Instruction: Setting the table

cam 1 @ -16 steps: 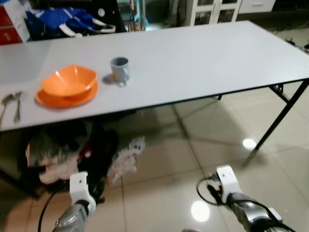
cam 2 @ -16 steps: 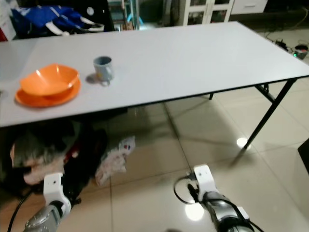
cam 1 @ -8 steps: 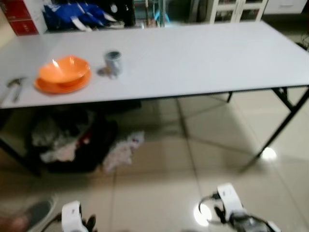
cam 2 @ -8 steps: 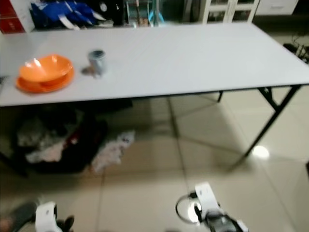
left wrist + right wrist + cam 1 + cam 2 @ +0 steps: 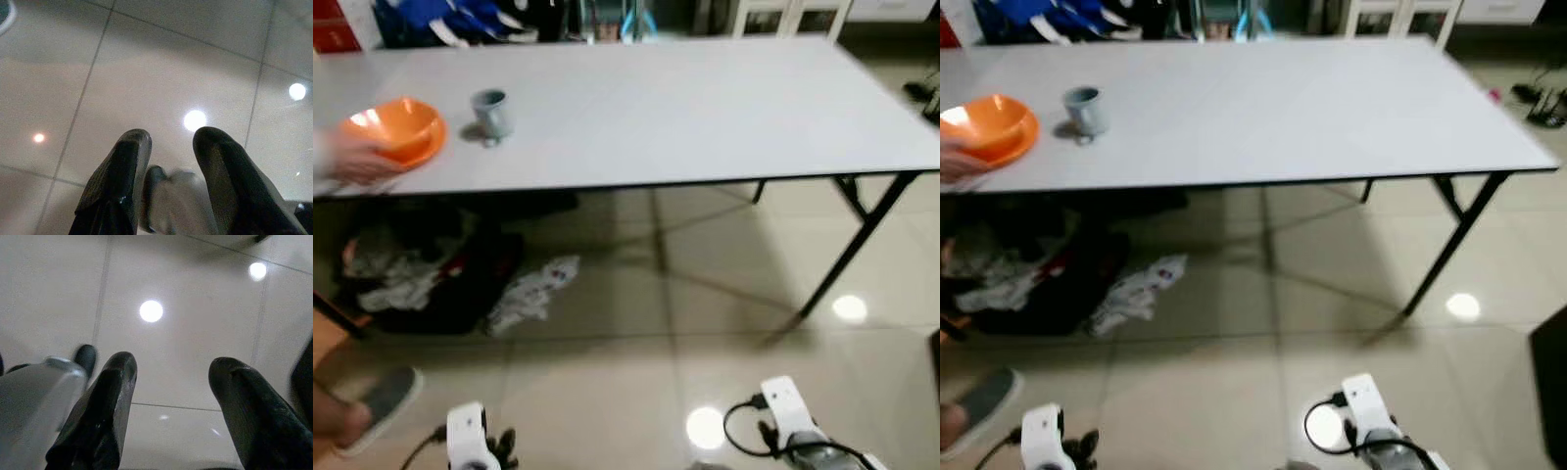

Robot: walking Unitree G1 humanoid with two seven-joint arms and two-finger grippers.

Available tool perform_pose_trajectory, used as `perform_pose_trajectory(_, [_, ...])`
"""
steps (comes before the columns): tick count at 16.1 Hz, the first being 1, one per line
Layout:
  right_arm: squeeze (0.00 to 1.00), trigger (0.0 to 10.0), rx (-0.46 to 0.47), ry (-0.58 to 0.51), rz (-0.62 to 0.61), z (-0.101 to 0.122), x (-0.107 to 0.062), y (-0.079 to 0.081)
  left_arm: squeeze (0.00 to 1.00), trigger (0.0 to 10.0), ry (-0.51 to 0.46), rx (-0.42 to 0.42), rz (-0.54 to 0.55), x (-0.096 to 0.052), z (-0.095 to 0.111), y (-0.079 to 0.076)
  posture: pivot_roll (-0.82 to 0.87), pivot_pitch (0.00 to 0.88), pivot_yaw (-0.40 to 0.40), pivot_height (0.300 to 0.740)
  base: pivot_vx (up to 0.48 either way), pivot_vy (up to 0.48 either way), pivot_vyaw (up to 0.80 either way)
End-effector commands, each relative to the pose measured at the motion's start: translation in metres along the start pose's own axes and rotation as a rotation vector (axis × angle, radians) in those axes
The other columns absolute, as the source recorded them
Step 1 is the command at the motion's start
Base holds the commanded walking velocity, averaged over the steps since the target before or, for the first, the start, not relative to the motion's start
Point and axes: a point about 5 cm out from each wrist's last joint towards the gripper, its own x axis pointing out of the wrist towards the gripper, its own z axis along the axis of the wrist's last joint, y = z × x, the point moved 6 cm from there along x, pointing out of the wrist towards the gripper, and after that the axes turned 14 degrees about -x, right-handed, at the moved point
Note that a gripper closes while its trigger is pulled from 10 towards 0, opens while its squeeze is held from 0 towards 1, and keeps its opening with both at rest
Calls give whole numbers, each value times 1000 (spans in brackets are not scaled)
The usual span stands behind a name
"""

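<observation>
Our left gripper (image 5: pixel 168 147) and right gripper (image 5: pixel 171 377) hang low over glossy beige tiled floor (image 5: pixel 636 362), fingers parted, nothing held; we judge both arms idle, standing off.

Farther: long white table (image 5: pixel 705 108). Near its left end, small grey mug (image 5: pixel 490 113) beside orange bowl on orange plate (image 5: pixel 396 132). Person's blurred hand (image 5: pixel 352 162) touches plate, probably adjusting setting.

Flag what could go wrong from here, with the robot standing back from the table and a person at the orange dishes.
1. A person's hand is at the orange bowl and plate; if the robot reaches there, it may collide.
2. The grey mug stands beside the bowl and could be knocked over.
3. Clothes and a bag lie on the floor under the table, and a person's foot is near the left hand, so stepping forward risks tripping. The right hand hangs open over the tiles.
</observation>
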Motion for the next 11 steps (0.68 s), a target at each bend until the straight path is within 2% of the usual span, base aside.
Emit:
perform_pose_trajectory(1, [0,10000,7,8,13,0,0,8,0,10000,20,12,22,-3,-5,9,-123,78,53,740,0,-431,0])
perform_pose_trajectory(6, [0,10000,-2,27,-3,-5,0,5,0,10000,43,24,22,-2,-8,7,-128,71,48,740,0,-430,0])
perform_pose_trajectory(11, [0,10000,-17,35,-4,-6,0,3,0,10000,57,31,64,-2,-12,11,-126,59,37,740,0,0,0])
